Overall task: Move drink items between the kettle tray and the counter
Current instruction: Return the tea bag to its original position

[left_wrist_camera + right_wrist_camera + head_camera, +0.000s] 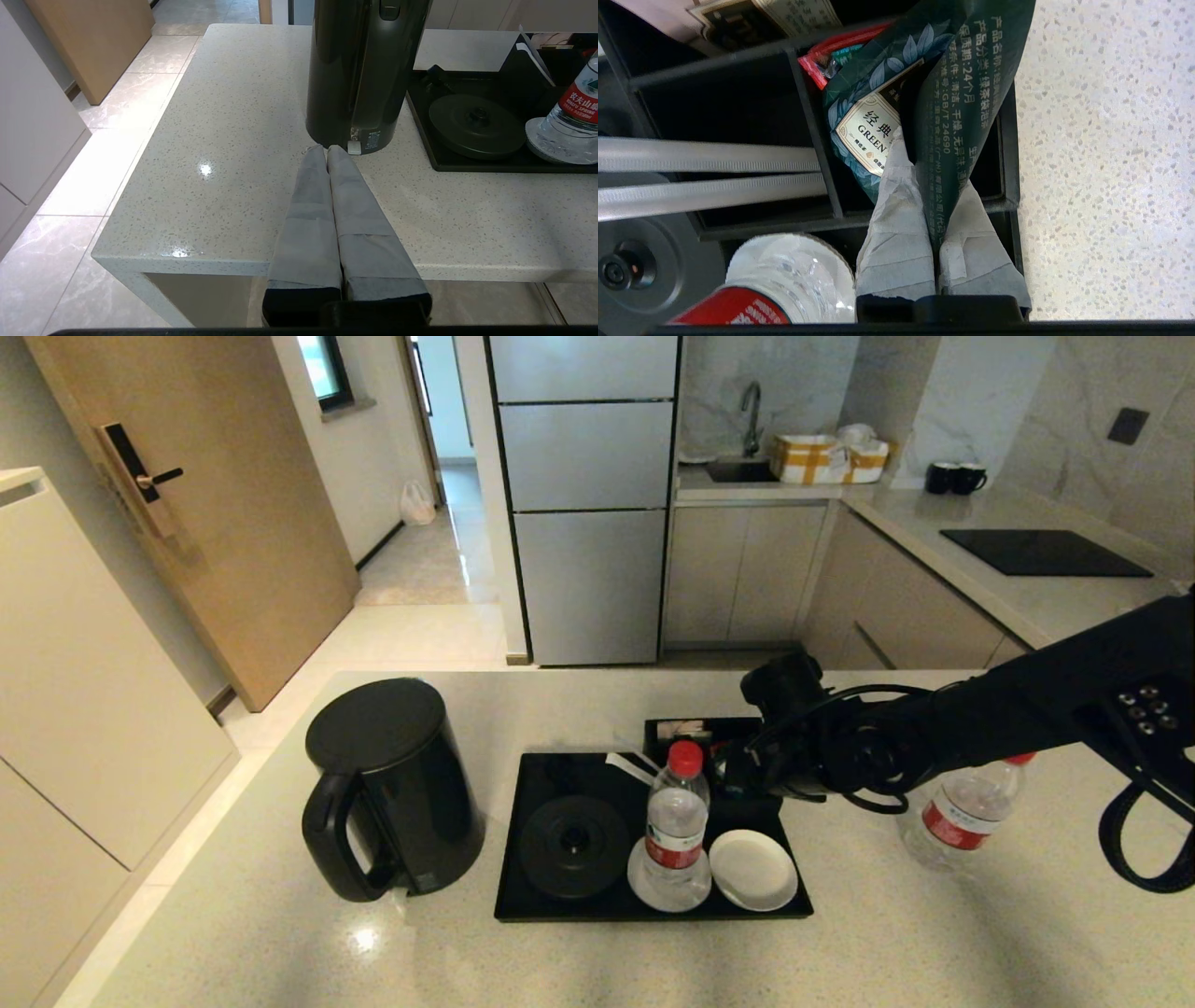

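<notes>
My right gripper (pixel 931 163) is shut on a dark teal sachet (pixel 966 84) with white print, just over the black compartment box (pixel 1008 140) at the back of the kettle tray (pixel 523 896). A second teal sachet (pixel 868 126) with a "GREEN" label sits in the same compartment. One red-capped water bottle (pixel 676 831) stands on a white coaster on the tray. Another bottle (pixel 962 812) stands on the counter (pixel 887 943), right of the tray and partly behind my right arm. My left gripper (pixel 325 149) is shut and empty, low at the counter's near edge in front of the kettle.
The black kettle (pixel 392 784) stands on the counter left of the tray, off its round base (pixel 573 845). A bare white coaster (pixel 752 870) lies at the tray's front right. A red packet (pixel 822 60) lies in the same compartment as the second teal sachet, and white strips are in another compartment of the box.
</notes>
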